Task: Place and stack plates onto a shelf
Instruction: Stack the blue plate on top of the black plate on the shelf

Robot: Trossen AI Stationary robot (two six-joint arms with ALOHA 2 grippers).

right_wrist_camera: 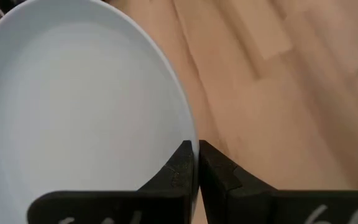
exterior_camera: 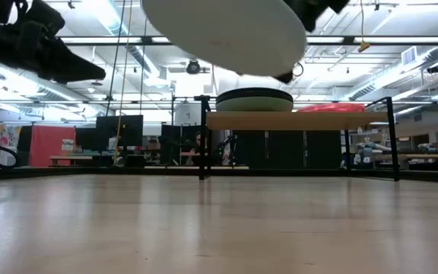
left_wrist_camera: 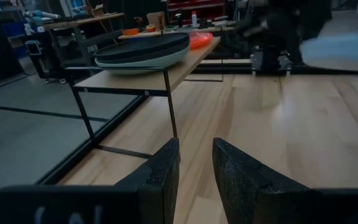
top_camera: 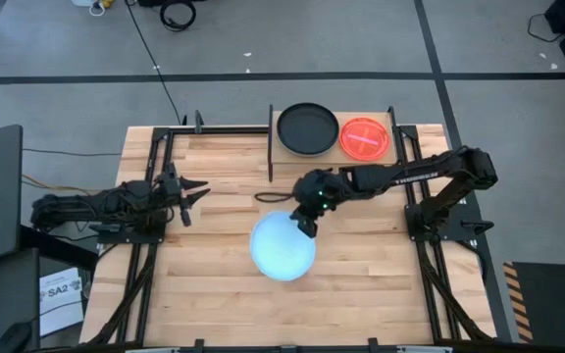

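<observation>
The light blue plate (top_camera: pixel 282 247) hangs in the air over the middle of the table, held by my right gripper (top_camera: pixel 307 226), which is shut on it. The low view shows this plate (exterior_camera: pixel 223 34) well above the tabletop. At the table's far edge stands the shelf (exterior_camera: pixel 280 120). On it a black plate (top_camera: pixel 308 128) rests on a pale green plate (left_wrist_camera: pixel 148 62), with a red plate (top_camera: pixel 366 137) on the shelf beside them. My left gripper (top_camera: pixel 190 193) waits open near the table's left side, touching nothing. My right gripper pinches the light blue plate's rim (right_wrist_camera: pixel 182 134) between its two fingers (right_wrist_camera: pixel 180 163), one above the rim and one below. It is the rim's far right part (top_camera: pixel 305 222), and the fingers come slanting down from the far right. The plate is lifted clear, nearly level.
The shelf's thin black legs (left_wrist_camera: pixel 169 102) stand on the wooden tabletop (top_camera: pixel 214 284). Black frame rails (top_camera: pixel 150 157) run along the table's left and right sides. Bare wood lies between the held plate and the shelf.
</observation>
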